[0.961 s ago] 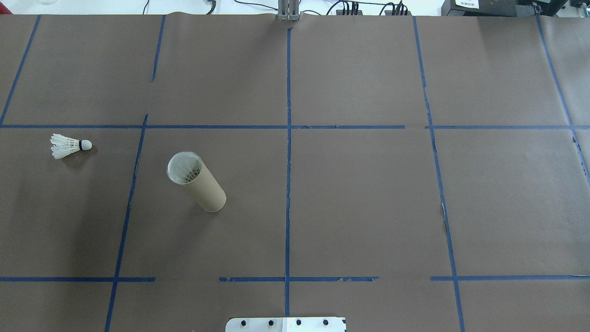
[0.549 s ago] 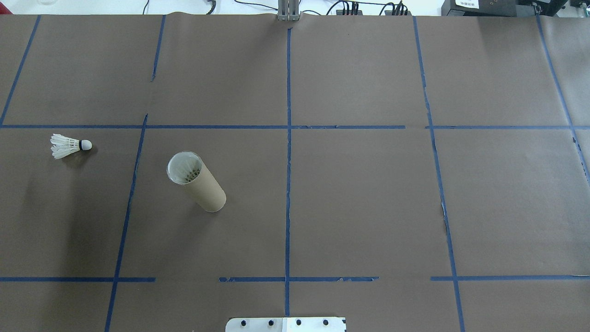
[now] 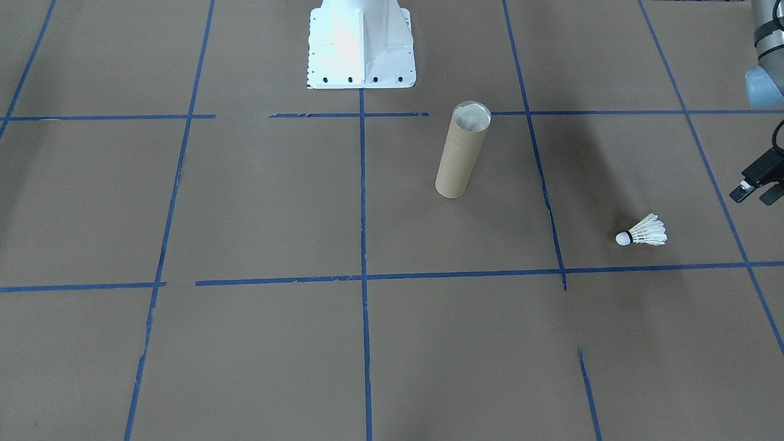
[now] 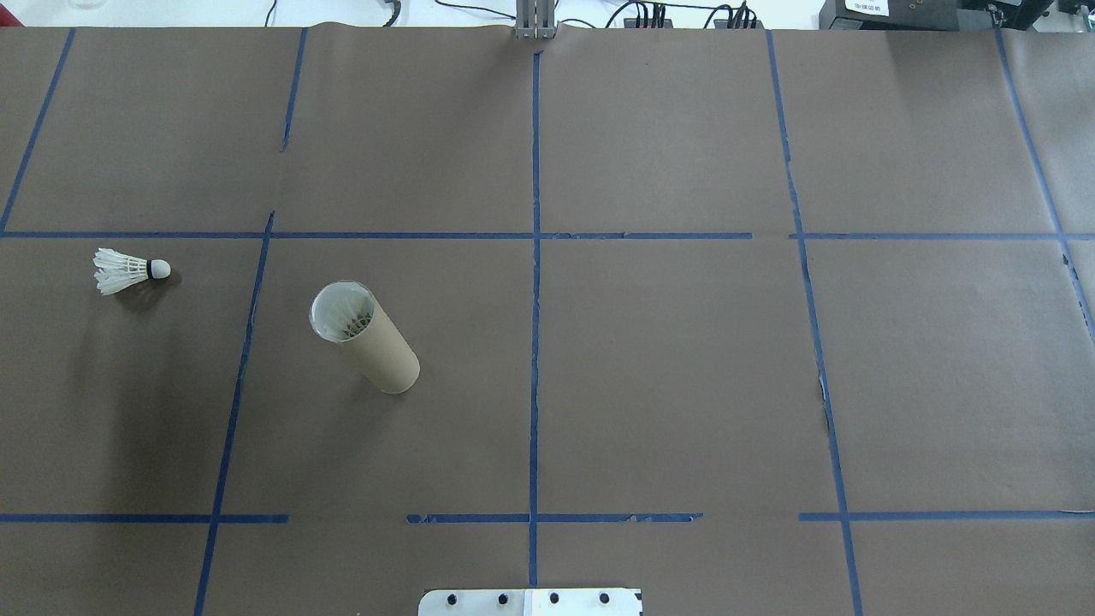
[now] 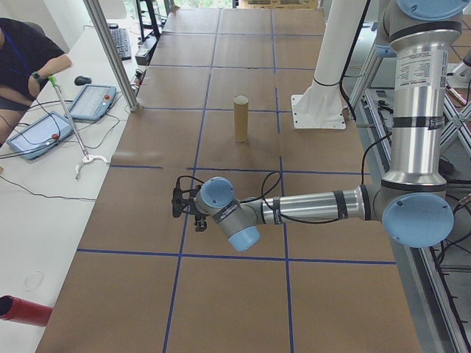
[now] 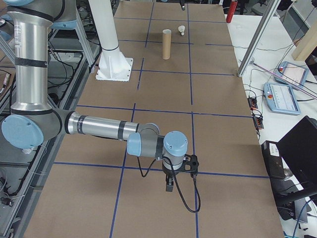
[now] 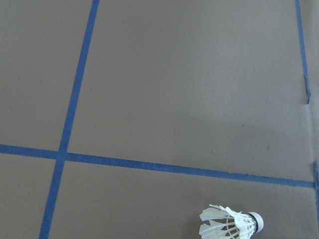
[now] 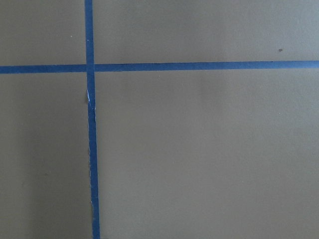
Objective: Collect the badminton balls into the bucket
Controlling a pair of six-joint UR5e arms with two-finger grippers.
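Shuttlecock [image 4: 130, 270] loose on table [image 4: 667, 376], bucket [image 4: 366, 338] upright, apparently part-filled. Step: approach. Left hand [image 3: 754, 191] nearby, opening unclear; needs descent, grasp.

Tall brown cardboard tube [image 4: 366, 338] stands upright on the paper-covered surface [image 4: 667, 368], left of the centre tape line [image 4: 535, 342]. White feather shuttlecock [image 4: 128, 270] lies on its side well apart, farther left, cork toward the tube.

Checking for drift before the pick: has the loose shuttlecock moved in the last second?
No. In the overhead view the shuttlecock lies at the same spot below the horizontal tape line, left of the tube.
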